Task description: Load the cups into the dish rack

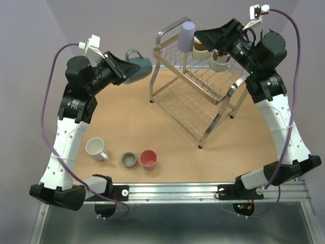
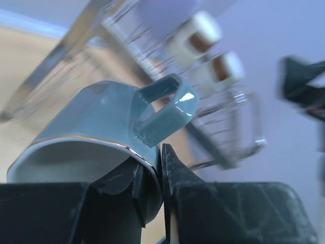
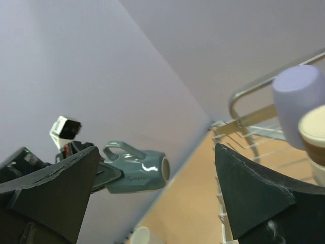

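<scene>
Gripping: left jaws clenched on the rim of the teal mug (image 2: pixel 96 122), one finger (image 2: pixel 122 188) inside the mouth, the other (image 2: pixel 177 183) outside, just under the mug handle (image 2: pixel 167 109).
Teal mug: off the worktop (image 1: pixel 127 117), held on its side, handle up, base pointing toward the rack (image 1: pixel 203 81); just left of the rack's far-left end, a gap between them in the top view.
Left arm (image 1: pixel 76 104): reaches up the left side to the far left of the scene.
Right jaws: released, right fingers (image 3: pixel 56 188) wide apart, nothing between them; over the far part of the rack's upper tier.
Right arm (image 1: pixel 274 86): on the right, covers part of the upper tier.
Rack: two-tier chrome wire, stands on the worktop, far and right of centre.
Lavender cup (image 1: pixel 186 35): upside down at the far-left corner of the upper tier.
Cream-and-brown cup (image 1: pixel 200 48): upper tier, just right of the lavender cup.
Second cream cup (image 1: pixel 219 62): upper tier, beside the first, partly hidden by the right arm.
White mug (image 1: pixel 96 148): upright on the worktop, near left, handle toward near right.
Metal cup (image 1: pixel 129 159): upright, between white mug and pink cup (image 1: pixel 148 158), near edge.
Pink cup: upright, just right of the metal cup, not touching.
Left wrist view: rack and cream cups blurred behind the teal mug.
</scene>
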### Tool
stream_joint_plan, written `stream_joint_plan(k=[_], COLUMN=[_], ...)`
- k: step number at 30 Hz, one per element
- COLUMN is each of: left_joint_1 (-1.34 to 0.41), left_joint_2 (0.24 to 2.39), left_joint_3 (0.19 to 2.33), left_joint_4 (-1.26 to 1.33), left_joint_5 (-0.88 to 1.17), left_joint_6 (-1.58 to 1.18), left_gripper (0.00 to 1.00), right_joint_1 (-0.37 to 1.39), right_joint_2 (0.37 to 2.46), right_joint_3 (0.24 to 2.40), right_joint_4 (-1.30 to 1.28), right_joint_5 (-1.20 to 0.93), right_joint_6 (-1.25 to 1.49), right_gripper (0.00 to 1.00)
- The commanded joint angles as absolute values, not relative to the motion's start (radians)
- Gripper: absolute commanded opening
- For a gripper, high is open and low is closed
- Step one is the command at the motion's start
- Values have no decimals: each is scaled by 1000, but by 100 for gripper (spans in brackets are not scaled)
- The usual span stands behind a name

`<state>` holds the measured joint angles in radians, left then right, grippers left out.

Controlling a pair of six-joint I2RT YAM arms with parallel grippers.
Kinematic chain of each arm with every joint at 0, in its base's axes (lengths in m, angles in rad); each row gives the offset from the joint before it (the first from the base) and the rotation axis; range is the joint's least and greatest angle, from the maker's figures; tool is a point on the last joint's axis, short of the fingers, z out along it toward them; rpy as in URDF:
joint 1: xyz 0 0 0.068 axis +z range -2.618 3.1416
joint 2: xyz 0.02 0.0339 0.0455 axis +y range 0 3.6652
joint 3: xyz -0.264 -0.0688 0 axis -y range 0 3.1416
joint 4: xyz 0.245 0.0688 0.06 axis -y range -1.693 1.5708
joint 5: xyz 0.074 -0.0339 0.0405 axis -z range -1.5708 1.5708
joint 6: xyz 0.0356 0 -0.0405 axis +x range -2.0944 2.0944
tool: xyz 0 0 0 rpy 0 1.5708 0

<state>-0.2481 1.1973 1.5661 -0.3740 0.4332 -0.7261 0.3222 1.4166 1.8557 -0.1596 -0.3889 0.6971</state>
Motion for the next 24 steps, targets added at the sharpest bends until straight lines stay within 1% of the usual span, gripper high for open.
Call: stream_joint_plan(k=[1, 2, 3, 4, 6, 7, 10, 17, 24], left_joint_1=[-210, -210, -210, -210, -210, -212, -228, -320, -351], left_joint_2=[1157, 1157, 1185, 1202, 1253, 1270, 1357, 1515, 1500], left_joint_3=[1396, 1356, 1332, 1306, 1304, 1311, 1377, 1577, 1553], left_joint_4=[552, 701, 923, 1005, 1128, 1234, 1377, 1456, 1471], left_joint_5=[661, 647, 631, 615, 559, 522, 467, 424, 390], left_joint_6=[-1318, -1416, -1510, -1617, -1693, -1765, -1854, -1911, -1908], left_gripper=[0, 0, 0, 0, 0, 0, 0, 0, 0], right_joint_1=[327, 327, 327, 327, 330, 333, 357, 445, 494], right_joint_2=[1443, 1457, 1471, 1494, 1517, 1531, 1575, 1634, 1670], right_joint_3=[1851, 1855, 1861, 1871, 1882, 1888, 1933, 1960, 2006], right_joint_4=[258, 259, 322, 351, 425, 443, 433, 430, 362], right_joint_5=[-506, -512, -518, -522, -525, -528, -517, -479, -430], right_joint_6=[966, 966, 1012, 1034, 1096, 1112, 1106, 1034, 944], right_gripper=[100, 100, 100, 100, 100, 100, 100, 100, 100])
